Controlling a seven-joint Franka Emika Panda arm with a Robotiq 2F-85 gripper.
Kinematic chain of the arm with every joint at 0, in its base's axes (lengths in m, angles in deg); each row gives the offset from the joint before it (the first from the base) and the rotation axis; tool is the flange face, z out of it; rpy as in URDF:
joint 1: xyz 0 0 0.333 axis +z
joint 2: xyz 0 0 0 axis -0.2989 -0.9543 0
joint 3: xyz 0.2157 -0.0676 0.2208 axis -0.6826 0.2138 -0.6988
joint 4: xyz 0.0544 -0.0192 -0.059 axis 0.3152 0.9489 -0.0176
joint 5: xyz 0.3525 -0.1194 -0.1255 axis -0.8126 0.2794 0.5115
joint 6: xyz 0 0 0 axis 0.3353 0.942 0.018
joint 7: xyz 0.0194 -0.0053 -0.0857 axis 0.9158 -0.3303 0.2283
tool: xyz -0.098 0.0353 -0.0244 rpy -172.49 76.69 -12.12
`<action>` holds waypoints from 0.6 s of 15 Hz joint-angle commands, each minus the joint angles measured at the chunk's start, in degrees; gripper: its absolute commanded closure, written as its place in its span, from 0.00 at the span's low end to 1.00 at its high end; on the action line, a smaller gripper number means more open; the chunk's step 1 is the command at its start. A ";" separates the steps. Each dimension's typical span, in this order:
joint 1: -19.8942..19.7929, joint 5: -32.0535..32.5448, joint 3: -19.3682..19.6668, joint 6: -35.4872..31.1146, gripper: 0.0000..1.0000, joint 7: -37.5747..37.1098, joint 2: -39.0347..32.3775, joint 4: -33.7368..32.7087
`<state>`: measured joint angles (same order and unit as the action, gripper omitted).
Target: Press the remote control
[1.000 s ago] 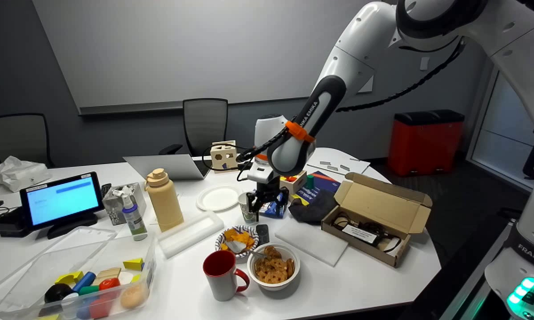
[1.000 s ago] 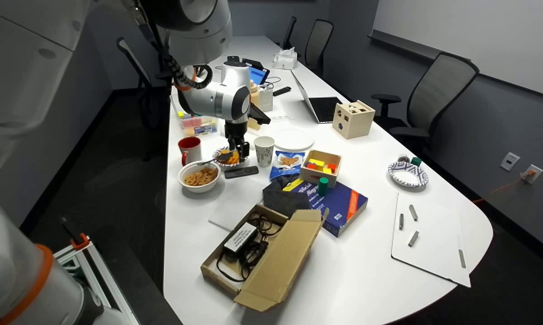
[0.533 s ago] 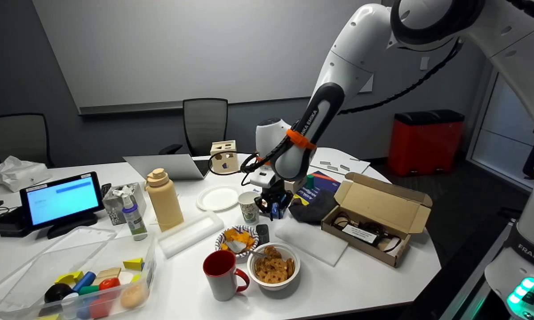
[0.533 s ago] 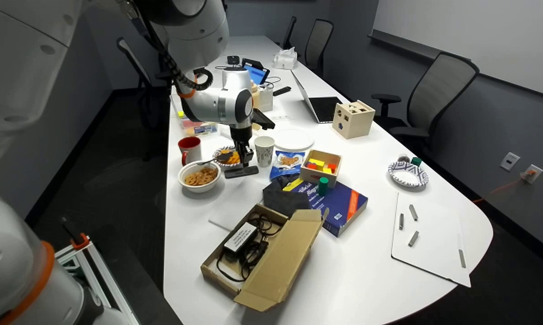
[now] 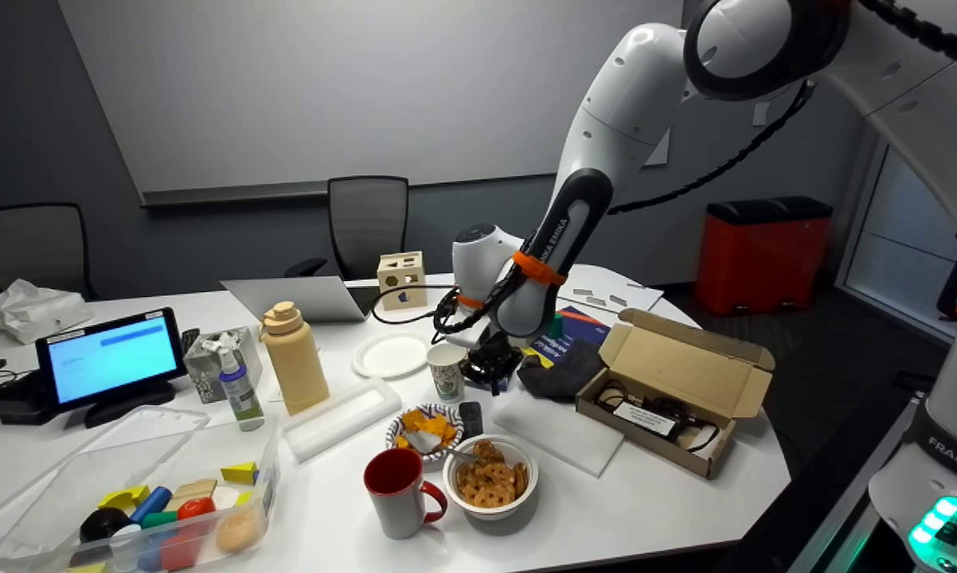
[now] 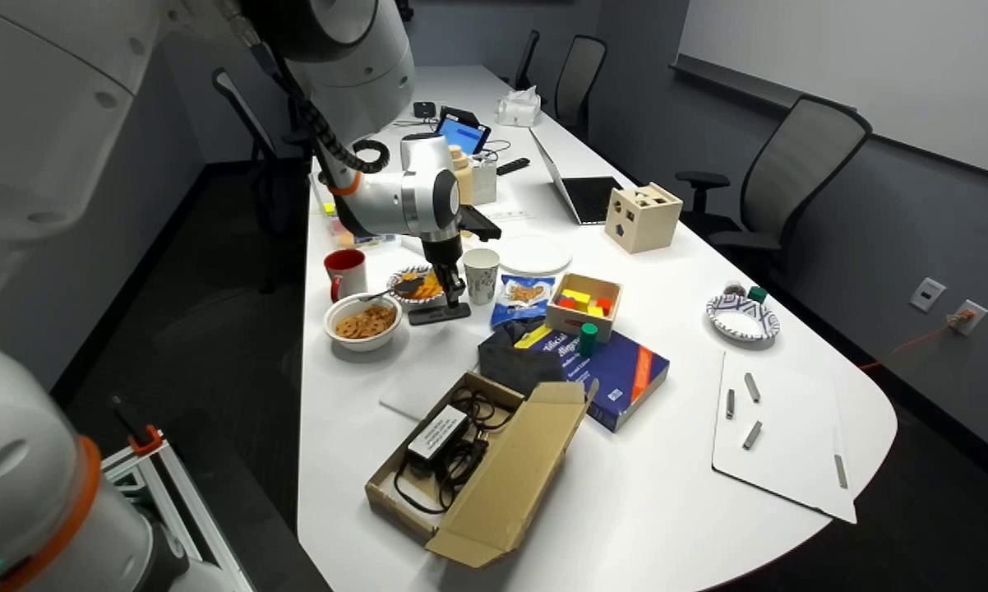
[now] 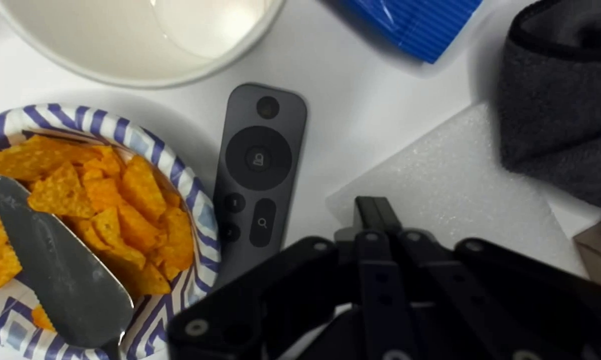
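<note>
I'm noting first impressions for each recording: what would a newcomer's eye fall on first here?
Probably the white robot arm, stretched over the crowded table in both exterior views. In the wrist view, bright orange chips stand out in a patterned bowl, beside the dark remote control. The closed gripper sits low in that view.

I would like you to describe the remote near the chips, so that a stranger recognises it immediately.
On the white table, find the bowl of orange chips. In the wrist view, the remote lies just right of this bowl, below the cup. Among its neighbours, only it is a slim, dark bar with a round control ring.
</note>
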<state>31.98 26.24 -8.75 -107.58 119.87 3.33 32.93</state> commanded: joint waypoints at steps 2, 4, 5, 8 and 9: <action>0.62 2.41 0.50 0.22 1.00 -2.07 -2.92 -3.98; 0.29 2.58 0.12 -0.27 1.00 -1.70 -3.71 -4.83; -0.30 2.48 -0.51 -1.27 1.00 -0.80 -4.18 -5.13; -0.57 2.49 -1.16 -2.53 1.00 -0.08 -5.14 -6.08; -0.52 2.55 -1.23 -2.84 1.00 0.07 -5.53 -6.49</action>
<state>32.03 27.73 -9.17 -108.93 119.26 -0.34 28.65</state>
